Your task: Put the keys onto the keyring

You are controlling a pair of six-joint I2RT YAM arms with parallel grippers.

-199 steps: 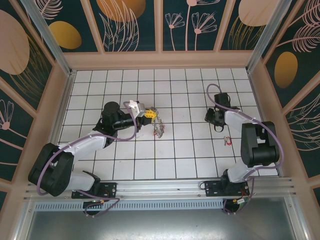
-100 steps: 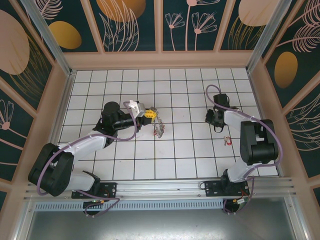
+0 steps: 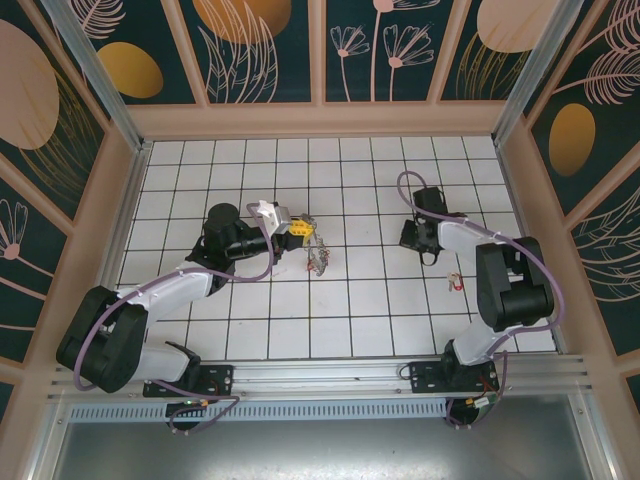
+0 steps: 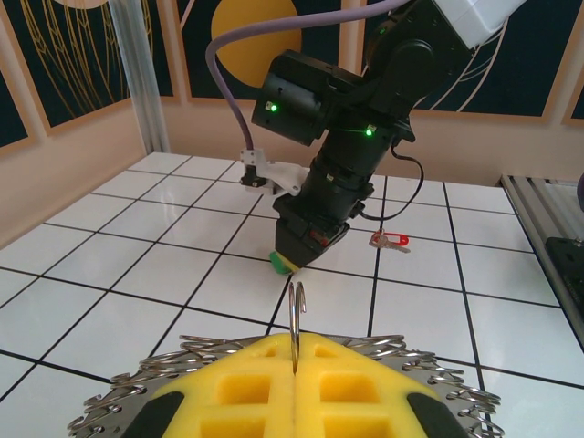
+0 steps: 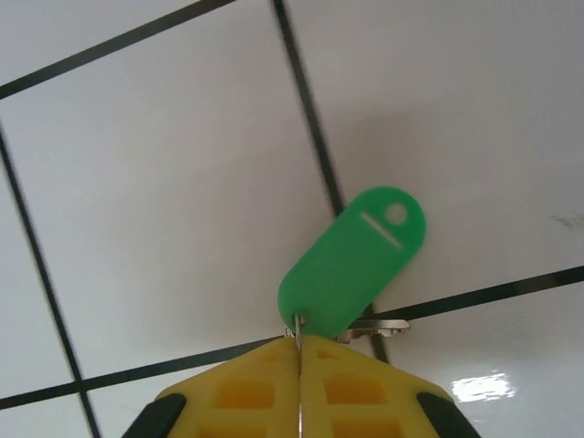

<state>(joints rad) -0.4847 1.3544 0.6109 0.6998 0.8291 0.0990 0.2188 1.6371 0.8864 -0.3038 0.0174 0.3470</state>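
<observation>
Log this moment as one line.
left gripper: shut on keyring | right gripper: shut on green-tag key | red-tag key: lying free | threading: not done

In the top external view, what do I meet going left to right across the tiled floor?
The left end effector clamping the keyring → the right end effector → the red-tagged key.

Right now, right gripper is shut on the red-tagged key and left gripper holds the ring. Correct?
Not quite. The right wrist view shows the right gripper shut on the key with the green tag, not the red one; the red-tagged key lies loose on the tiles. The left gripper does hold the ring.
</observation>
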